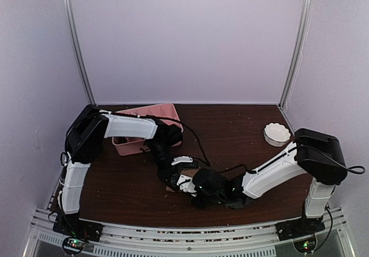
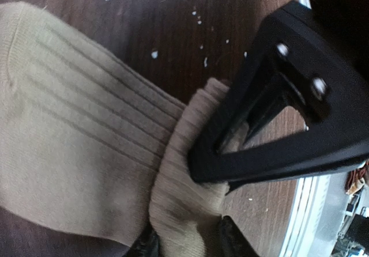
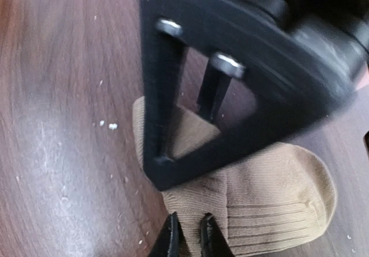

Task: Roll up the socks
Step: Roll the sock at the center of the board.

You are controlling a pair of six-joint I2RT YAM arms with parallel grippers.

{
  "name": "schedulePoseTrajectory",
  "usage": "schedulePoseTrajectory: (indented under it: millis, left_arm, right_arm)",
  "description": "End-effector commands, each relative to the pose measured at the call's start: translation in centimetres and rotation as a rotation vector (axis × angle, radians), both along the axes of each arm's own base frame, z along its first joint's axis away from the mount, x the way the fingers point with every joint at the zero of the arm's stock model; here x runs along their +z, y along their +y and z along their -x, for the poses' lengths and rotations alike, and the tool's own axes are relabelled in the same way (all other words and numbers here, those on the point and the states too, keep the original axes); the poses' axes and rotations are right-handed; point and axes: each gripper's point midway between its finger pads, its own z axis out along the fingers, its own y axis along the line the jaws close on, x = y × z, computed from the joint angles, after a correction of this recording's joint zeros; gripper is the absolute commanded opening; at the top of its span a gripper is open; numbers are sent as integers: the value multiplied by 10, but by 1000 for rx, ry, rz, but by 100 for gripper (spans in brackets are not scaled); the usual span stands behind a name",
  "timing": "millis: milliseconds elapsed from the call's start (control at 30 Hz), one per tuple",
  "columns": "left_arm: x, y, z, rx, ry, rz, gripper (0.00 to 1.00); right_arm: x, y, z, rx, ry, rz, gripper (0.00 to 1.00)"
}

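**Left wrist view:** left gripper (image 2: 190,248) fingers (image 2: 233,241) stand apart w/ a ribbed fold of the tan sock (image 2: 75,130) filling the gap btwn them. Can't tell if they squeeze it or just flank it. The sock's broad flat part lies left of and ahead of these fingers. The narrow fold runs fwd from them to under one black finger (image 2: 277,118) of the right gripper (image 3: 190,241), whose tip rests on the fabric. The table (image 2: 173,15) is bare ahead of the sock except for white crumbs (image 2: 154,54). To the fingers' right the table edge and metal rail (image 2: 308,211) sit near, so room is tight on that side.

**Right wrist view:** right fingers (image 3: 170,238) are nearly together, pinched on a thin bit of sock edge. Just ahead, a left-gripper finger w/ two screws has its corner down on the sock. The sock spreads right of the fingers and ends in a rounded edge. Bare wood lies left of them.

**Top view:** both grippers meet tip to tip at near-ctr, close to the table's near edge. The sock is mostly hidden under them. A pink tray (image 1: 164,110) lies beyond the left fingers, partly under the forearm. A white bowl (image 1: 277,133) is well apart, beyond and right of the right fingers. Bare wood lies btwn tray and bowl.
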Motion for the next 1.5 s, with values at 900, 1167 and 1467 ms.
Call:
schedulePoseTrajectory:
  millis: [900, 1167, 1467]
  left_arm:
    - [57, 2, -4, -221, -607, 472, 86]
    - [30, -3, -7, -235, -549, 400, 58]
    - [11, -8, -11, -251, -506, 342, 30]
  right_arm:
    - [-87, -62, 50, -178, 992, -67, 0]
    - [-96, -65, 49, -255, 1061, -112, 0]
    - [-95, -67, 45, -280, 1062, -155, 0]
